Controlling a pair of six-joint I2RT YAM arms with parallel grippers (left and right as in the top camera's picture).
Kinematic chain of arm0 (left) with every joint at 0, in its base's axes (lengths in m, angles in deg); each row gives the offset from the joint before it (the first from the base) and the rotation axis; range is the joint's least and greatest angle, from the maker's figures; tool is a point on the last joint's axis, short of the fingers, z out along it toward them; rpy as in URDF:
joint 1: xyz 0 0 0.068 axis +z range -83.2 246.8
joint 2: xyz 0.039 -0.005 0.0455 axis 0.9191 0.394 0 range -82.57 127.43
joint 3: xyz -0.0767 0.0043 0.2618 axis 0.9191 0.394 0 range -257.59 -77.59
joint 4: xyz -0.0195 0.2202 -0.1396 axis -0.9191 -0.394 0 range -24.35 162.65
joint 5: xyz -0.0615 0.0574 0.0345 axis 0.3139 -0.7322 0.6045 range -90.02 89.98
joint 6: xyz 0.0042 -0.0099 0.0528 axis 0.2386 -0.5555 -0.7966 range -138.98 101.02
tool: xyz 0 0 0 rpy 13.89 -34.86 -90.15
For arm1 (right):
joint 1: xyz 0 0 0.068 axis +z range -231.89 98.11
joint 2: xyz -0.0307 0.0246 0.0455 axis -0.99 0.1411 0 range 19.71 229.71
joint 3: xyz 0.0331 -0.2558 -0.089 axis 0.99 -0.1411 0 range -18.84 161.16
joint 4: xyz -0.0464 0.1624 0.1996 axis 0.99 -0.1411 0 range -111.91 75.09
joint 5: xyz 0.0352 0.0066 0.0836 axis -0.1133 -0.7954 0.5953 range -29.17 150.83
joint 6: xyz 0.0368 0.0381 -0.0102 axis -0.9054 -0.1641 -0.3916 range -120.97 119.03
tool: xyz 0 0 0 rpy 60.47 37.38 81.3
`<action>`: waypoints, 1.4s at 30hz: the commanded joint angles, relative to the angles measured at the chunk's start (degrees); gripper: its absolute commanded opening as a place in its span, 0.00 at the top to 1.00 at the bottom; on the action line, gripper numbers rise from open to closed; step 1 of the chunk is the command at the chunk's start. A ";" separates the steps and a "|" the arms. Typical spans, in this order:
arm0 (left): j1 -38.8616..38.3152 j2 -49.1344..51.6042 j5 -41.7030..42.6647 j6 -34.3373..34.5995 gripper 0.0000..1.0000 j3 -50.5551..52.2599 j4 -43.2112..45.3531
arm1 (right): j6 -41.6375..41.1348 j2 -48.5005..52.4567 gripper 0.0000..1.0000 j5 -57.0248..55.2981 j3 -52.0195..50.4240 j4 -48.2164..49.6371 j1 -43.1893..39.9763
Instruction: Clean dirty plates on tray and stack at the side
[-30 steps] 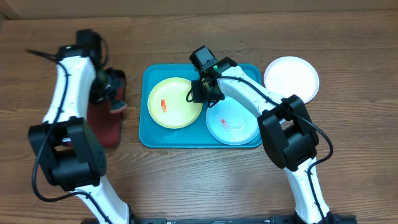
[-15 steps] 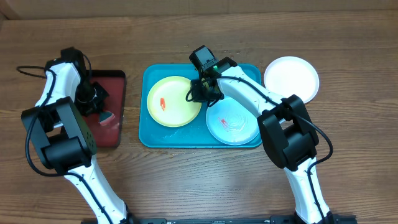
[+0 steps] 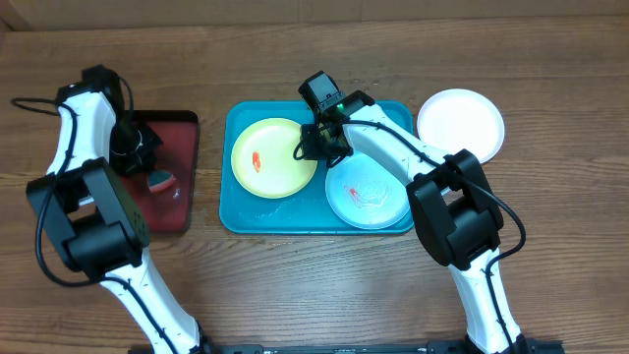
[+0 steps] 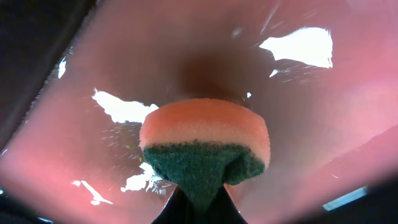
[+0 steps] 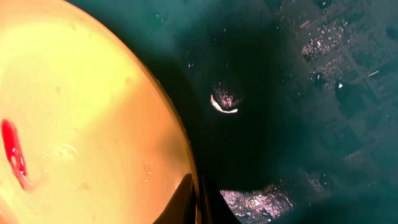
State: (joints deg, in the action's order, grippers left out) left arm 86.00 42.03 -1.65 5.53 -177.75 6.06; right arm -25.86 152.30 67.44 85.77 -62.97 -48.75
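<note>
Shifting left gripper (image 3: 150, 174) farther left of blue tray (image 3: 239, 214), clamping sponge (image 4: 205, 140). Pinching yellow plate (image 3: 280, 172) rim inside blue tray with right gripper (image 3: 314, 149), fingers nearly closed. Risking plate slipping: thin grip on wet rim.

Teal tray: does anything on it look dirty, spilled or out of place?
Yes. The yellow-green plate carries a red smear left of centre, and the pale mint plate has a fainter one. What look like water drops glisten on the tray.
</note>
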 commanded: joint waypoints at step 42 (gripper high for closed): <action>-28.94 -0.07 10.60 -1.20 0.96 5.20 12.33 | 5.62 1.16 0.96 -0.55 -1.66 3.39 0.22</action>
State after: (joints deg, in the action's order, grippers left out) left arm 57.04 39.66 12.10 3.41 -172.77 17.71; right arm -20.59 152.63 67.71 85.29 -59.05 -48.75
